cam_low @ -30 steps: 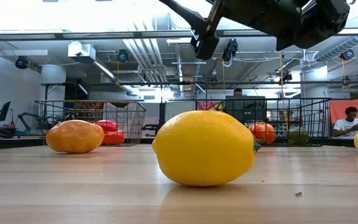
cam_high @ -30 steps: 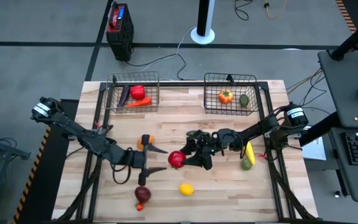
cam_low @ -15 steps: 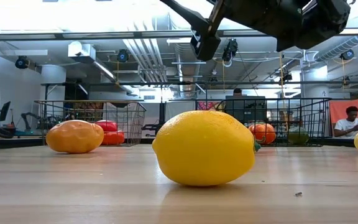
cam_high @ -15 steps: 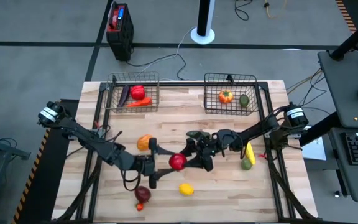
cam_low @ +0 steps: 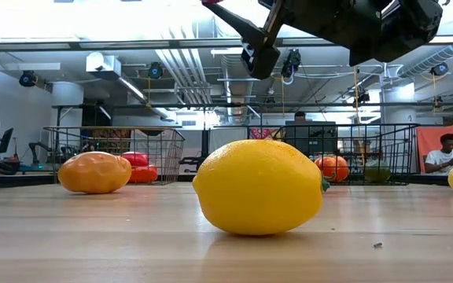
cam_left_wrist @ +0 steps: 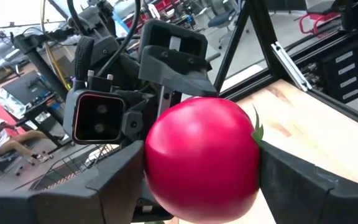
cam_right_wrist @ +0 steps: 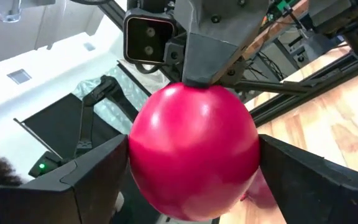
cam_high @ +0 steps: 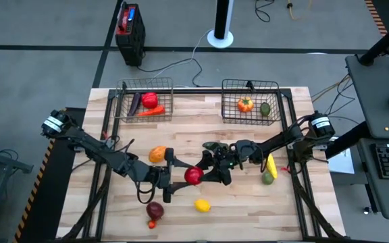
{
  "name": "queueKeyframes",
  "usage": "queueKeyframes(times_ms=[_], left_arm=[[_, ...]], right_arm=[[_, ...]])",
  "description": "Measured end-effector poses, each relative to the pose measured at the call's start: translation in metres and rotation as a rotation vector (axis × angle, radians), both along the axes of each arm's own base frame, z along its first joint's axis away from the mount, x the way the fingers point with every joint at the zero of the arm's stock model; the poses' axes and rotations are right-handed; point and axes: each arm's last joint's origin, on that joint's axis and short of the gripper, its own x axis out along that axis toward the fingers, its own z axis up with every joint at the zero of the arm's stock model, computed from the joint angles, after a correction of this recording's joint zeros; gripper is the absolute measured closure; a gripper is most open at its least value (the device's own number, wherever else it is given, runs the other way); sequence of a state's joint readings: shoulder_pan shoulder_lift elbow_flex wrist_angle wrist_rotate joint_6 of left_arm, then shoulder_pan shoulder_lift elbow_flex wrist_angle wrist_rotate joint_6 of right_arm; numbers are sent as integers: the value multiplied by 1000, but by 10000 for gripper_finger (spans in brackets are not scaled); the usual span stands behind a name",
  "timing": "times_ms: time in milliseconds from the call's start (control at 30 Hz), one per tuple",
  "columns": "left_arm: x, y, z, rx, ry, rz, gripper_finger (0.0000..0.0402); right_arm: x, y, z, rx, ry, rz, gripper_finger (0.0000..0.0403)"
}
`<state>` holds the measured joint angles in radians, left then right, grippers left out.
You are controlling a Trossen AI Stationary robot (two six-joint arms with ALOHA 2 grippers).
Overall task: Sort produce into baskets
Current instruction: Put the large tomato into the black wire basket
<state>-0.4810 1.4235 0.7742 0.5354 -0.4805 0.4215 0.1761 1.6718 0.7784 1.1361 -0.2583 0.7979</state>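
A red round fruit (cam_high: 193, 175) with a green stem hangs above the middle of the table between both grippers. My left gripper (cam_high: 184, 176) reaches it from the left and my right gripper (cam_high: 202, 175) from the right, each shut on it. The fruit fills the left wrist view (cam_left_wrist: 201, 158) and the right wrist view (cam_right_wrist: 193, 149). The left basket (cam_high: 123, 101) holds purple, red and orange pieces. The right basket (cam_high: 275, 101) holds an orange and a green piece. A lemon (cam_high: 202, 205) rests on the table. My left gripper pinches the red fruit between its two fingers, at two opposite sides (cam_left_wrist: 153, 155). The fingers come level from the table's left. The fruit is lifted clear of the table. My right gripper pinches the same fruit between its two fingers, at two opposite sides (cam_right_wrist: 140, 155). The fingers come level from the table's right, facing my left gripper.
An orange piece (cam_high: 157, 154) lies just beyond my left gripper. A dark red piece (cam_high: 154, 210) lies near the front edge. A yellow piece (cam_high: 271, 164) and a green piece (cam_high: 267, 178) lie at the right. A person sits in the room beyond (cam_low: 444, 153).
My left gripper has moved toward the table's right, up to the red fruit that my right gripper holds in the air. Its fingers now lie against the fruit's sides. My right gripper and the fruit have stayed almost in place.
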Motion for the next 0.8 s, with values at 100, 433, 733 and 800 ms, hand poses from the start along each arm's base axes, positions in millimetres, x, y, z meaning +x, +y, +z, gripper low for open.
queueKeyframes(times_ms=[100,433,733,800], left_arm=[[0,1,0,-10,1,4,151],[-1,0,-2,-66,21,11,167],[-13,4,7,-175,25,21,168],[-18,5,10,-207,13,16,168]], right_arm=[[0,0,0,13,7,-2,55],[0,0,-1,24,31,7,49],[-1,0,1,0,44,5,48],[-2,0,4,-18,32,2,48]])
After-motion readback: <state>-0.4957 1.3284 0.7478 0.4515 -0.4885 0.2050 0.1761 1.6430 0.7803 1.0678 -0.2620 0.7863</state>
